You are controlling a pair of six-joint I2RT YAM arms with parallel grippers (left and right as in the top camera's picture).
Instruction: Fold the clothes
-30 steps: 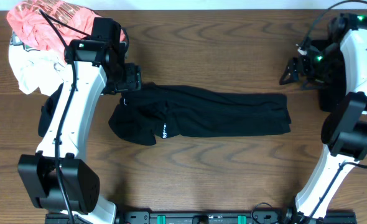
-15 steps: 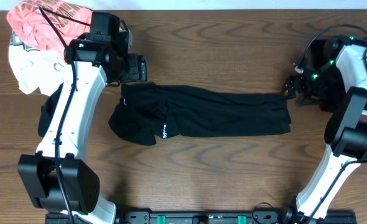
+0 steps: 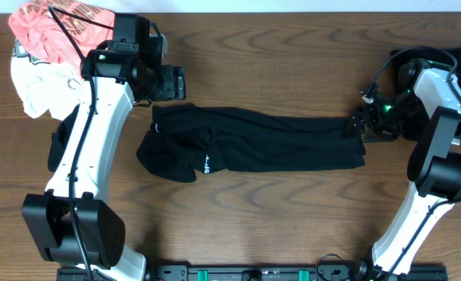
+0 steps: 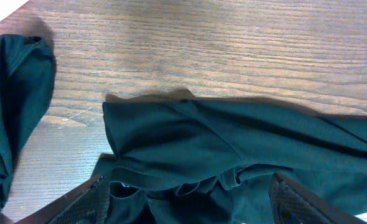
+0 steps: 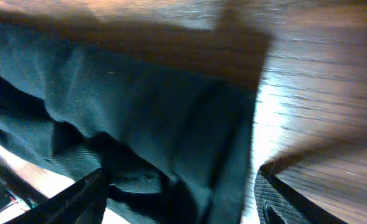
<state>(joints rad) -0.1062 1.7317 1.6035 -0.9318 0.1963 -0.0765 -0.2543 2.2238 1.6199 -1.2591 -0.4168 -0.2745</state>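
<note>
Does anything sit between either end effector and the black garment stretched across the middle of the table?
Nothing visible does. The left end effector hangs open by one end of the black garment, and the right end effector is open at the other. Both wrist views show only cloth and table between the fingers.

It looks like a robotics lab bench. A wood-grain table [image 3: 293, 62] sits under a fixed camera. The left arm [image 3: 90, 148] and right arm [image 3: 441, 86], white and black, rise from a black mounting rail [image 3: 254, 273] at the near edge. A loose cable [image 3: 66, 31] trails by the left one, and a green light [image 3: 385, 107] glows on the right. The test material is laundry: a black garment [image 3: 277, 144] lies flat, while a coral-pink tee [image 3: 51, 19] and a white garment [image 3: 31, 86] are heaped in the corner.
</note>
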